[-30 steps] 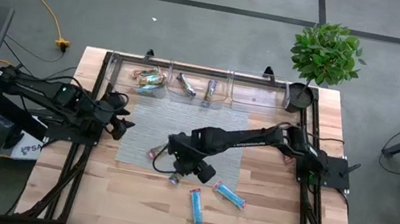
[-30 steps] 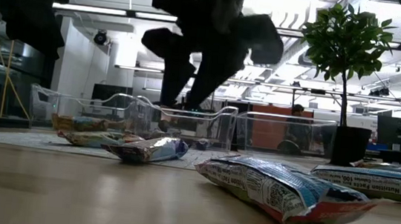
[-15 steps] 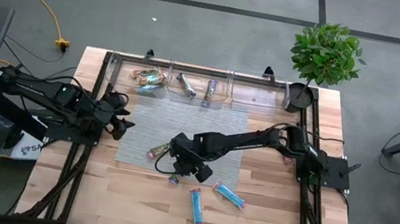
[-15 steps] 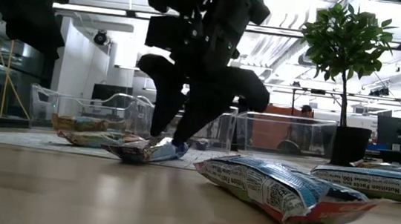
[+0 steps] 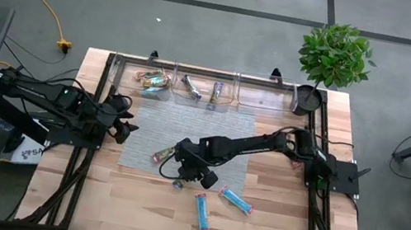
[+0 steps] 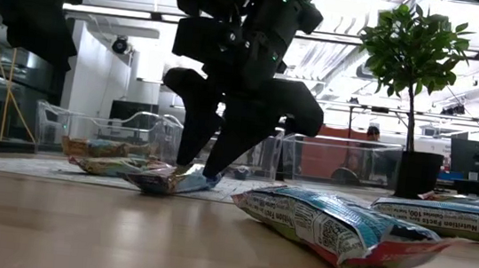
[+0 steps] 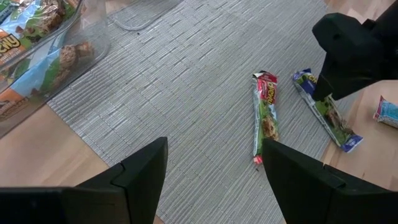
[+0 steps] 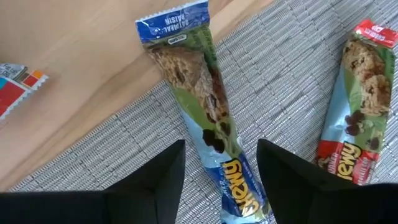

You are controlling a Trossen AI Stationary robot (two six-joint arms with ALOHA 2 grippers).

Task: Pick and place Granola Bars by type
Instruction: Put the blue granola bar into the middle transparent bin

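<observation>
Right pincer [image 5: 179, 175] sat low at frame centre in the high view, fingers spread w/ one on each side of a blue-ended green bar [image 8: 199, 93], tips down near the mat but not yet closed on it. That bar lay across the front edge of the grey mat [image 5: 186, 133], half on weave, half on bare wood. Just beside it, fully on the mat, a red-ended green bar [image 8: 351, 134] lay apart from the fingers w/ a clear strip of weave between. Left pincer [image 5: 124, 129] waited at the mat's left edge, centre-left of frame, fingers apart, holding nothing. Two light blue bars [image 5: 219, 204] lay on open tabletop [image 5: 132, 203] lower centre, well clear of the arm; wood around them was free to the front rim. In the low view one of them [image 6: 336, 229] filled the lower right foreground. Along the top edge ran clear bins [image 5: 210, 87]: left one w/ green bars, middle w/ dark bars, contents of the right one not clear. Potted plant [image 5: 332, 57] stood at the upper right corner.
</observation>
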